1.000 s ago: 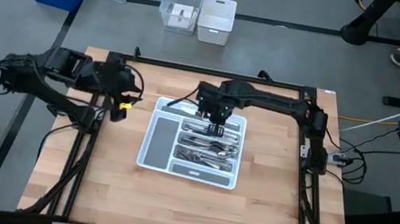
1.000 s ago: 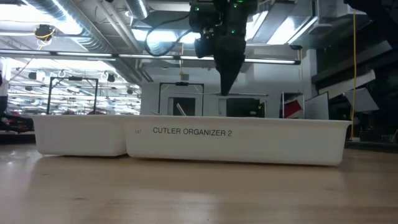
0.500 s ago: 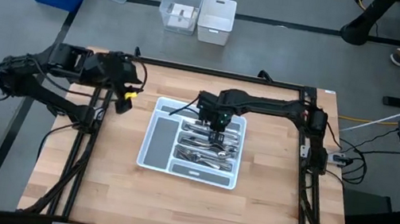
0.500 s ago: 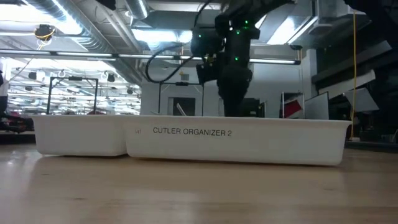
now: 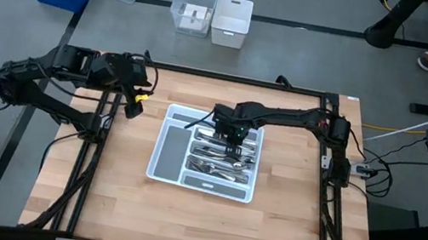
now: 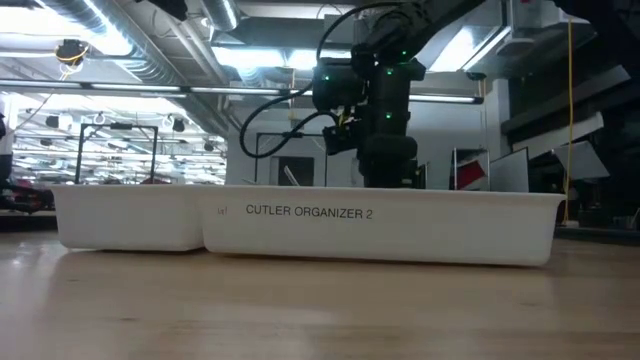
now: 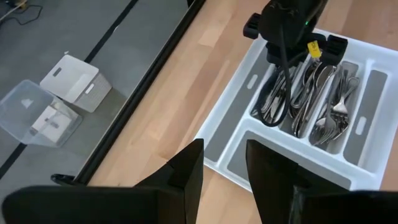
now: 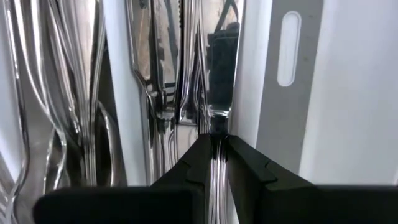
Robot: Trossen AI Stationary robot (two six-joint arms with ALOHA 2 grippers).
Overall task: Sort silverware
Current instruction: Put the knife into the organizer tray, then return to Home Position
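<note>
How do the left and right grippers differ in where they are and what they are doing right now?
The right gripper is lowered into the white tray, among the silverware; the left gripper hangs beyond the tray's far left corner, above the table's edge. The right gripper's jaws are shut on a knife in the slot next to the tray's empty end slot; the left gripper's jaws stand open and hold nothing. Both have dark fingers.

Arms: two dark, jointed, matte black housings
Left arm point(image 5: 75, 72): black cable loops at its base, yellow tag near the wrist
Right arm point(image 5: 283, 116): slim black links, looping black cable, green indicator lights
Fingers point(image 8: 245, 168): black, angular, stepped inner faces
</note>
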